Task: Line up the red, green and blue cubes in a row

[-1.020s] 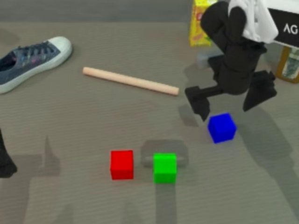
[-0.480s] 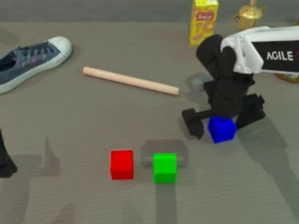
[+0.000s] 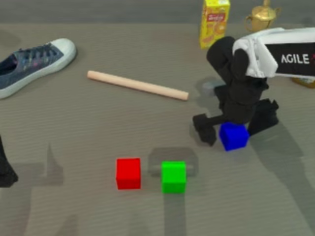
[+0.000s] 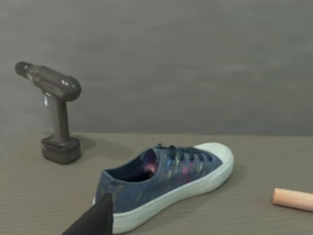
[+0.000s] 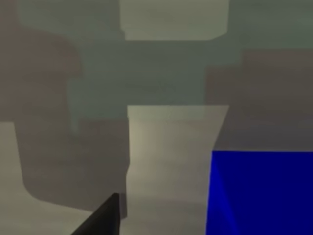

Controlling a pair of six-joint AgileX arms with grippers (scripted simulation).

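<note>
Right gripper [image 3: 235, 124] low over the blue cube [image 3: 233, 136], fingers spread wide, one dark finger [image 3: 204, 129] on the cube's left and the other on its right, neither pressed against it. From above: blue cube right of centre on the table [image 3: 88, 128], apart from the other two; red cube [image 3: 128, 173] and green cube [image 3: 173, 177] side by side nearer the front edge, a small gap between them. Wooden dowel [image 3: 138, 85] lying slantwise behind, sneaker [image 3: 34, 64] at far left, juice carton [image 3: 214, 23] and brass teapot [image 3: 263, 17] at the back. Left gripper parked at the left edge; grip state not discernible.

Left wrist view: sneaker [image 4: 166, 183] in front, cordless drill [image 4: 55, 112] upright beyond it.

Right wrist view: blue cube [image 5: 261, 193] filling one corner, very close, one dark fingertip [image 5: 100, 218] beside it with bare table between.
</note>
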